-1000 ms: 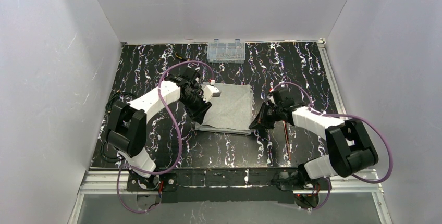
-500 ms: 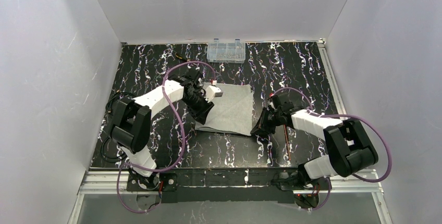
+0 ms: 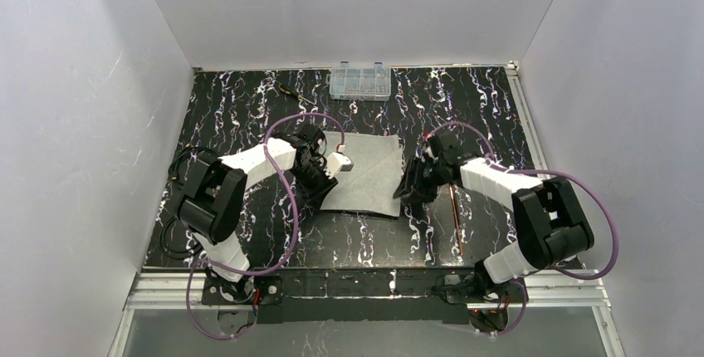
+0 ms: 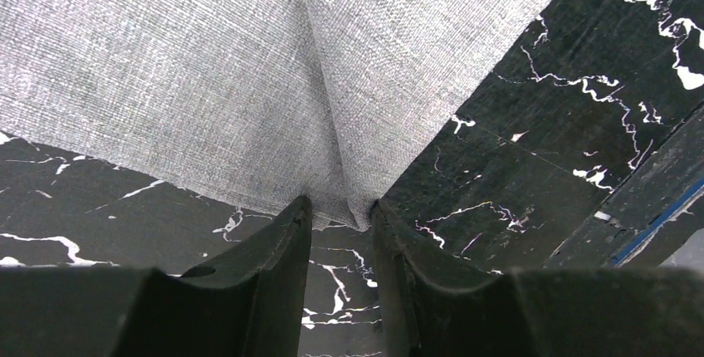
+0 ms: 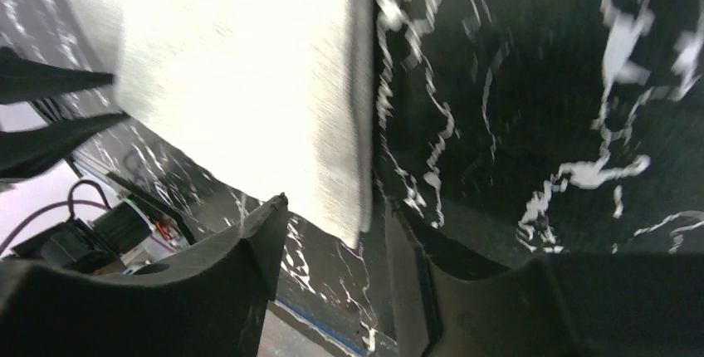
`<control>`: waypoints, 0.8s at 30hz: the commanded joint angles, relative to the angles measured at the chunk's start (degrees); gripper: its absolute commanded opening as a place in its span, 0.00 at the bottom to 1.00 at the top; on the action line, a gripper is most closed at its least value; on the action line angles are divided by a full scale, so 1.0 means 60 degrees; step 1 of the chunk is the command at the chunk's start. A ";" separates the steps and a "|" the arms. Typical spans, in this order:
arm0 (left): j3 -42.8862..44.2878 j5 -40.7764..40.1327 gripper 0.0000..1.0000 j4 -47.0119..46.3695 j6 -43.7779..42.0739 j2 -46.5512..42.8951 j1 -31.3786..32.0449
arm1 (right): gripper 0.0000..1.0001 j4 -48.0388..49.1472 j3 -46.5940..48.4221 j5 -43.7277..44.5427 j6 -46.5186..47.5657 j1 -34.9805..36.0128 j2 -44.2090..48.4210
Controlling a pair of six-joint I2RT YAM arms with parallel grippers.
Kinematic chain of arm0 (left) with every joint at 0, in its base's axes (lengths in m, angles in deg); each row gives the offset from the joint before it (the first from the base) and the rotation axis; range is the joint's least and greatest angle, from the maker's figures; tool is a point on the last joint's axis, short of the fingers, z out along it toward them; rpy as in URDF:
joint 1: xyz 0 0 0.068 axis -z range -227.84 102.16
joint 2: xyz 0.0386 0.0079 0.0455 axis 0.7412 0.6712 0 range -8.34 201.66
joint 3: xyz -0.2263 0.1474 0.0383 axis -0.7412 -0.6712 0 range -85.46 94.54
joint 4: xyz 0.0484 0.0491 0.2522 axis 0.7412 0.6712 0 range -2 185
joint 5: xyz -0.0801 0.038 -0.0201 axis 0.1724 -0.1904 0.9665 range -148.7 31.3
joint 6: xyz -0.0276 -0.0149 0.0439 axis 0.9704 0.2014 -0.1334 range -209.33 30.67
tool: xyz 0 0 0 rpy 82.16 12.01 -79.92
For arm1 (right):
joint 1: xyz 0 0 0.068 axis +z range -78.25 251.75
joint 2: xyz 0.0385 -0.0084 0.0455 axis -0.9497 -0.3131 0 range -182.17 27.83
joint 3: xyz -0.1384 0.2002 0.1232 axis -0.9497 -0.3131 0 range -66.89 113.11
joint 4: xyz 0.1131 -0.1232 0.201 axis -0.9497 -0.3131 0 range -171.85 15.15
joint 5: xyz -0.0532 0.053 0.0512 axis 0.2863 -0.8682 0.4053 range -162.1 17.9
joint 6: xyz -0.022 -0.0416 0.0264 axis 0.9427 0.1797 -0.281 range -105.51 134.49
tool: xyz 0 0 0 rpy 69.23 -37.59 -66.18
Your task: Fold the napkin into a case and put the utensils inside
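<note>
The light-grey napkin (image 3: 365, 173) lies flat on the black marbled table, folded with a crease running through it (image 4: 249, 83). My left gripper (image 3: 320, 181) is low at its near left corner, open a little around that corner (image 4: 340, 206), and a ridge of cloth runs up from the tips. At the near right corner my right gripper (image 3: 407, 191) is open; the cloth's edge (image 5: 249, 83) reaches into the gap (image 5: 332, 203) between the fingers, which stand apart from it. The thin copper utensils (image 3: 456, 220) lie on the table near the right arm.
A clear plastic compartment box (image 3: 359, 81) stands at the far edge. A small screwdriver (image 3: 292, 92) lies to its left. White walls close in the table on three sides. Purple cables loop over both arms.
My right gripper has opened and let go of the napkin's near right corner. The left gripper has moved slightly nearer with its corner, and the cloth now lies flatter.
</note>
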 commanded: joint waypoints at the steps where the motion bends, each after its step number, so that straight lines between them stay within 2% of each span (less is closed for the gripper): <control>1: -0.0106 -0.0265 0.31 -0.0049 -0.0169 -0.0364 0.0019 | 0.58 -0.0883 0.1754 0.0336 0.0991 -0.0589 -0.0110; 6: 0.0023 -0.0128 0.31 -0.0033 -0.0004 -0.0332 0.0026 | 0.59 -0.1045 0.3383 0.1240 0.1392 -0.1019 -0.1014; 11: 0.0151 0.0108 0.30 0.0119 0.0104 -0.0438 0.0006 | 0.49 -0.1040 0.4628 0.1762 0.1850 -0.1026 -0.2598; 18: 0.0158 0.0266 0.30 0.0255 0.0091 -0.0551 0.0003 | 0.48 -0.0923 0.5573 0.1894 0.1957 -0.1029 -0.3671; 24: 0.0130 0.0229 0.30 0.0306 0.0004 -0.0523 -0.0001 | 0.43 -0.0508 0.5685 0.1524 0.1791 -0.1038 -0.4020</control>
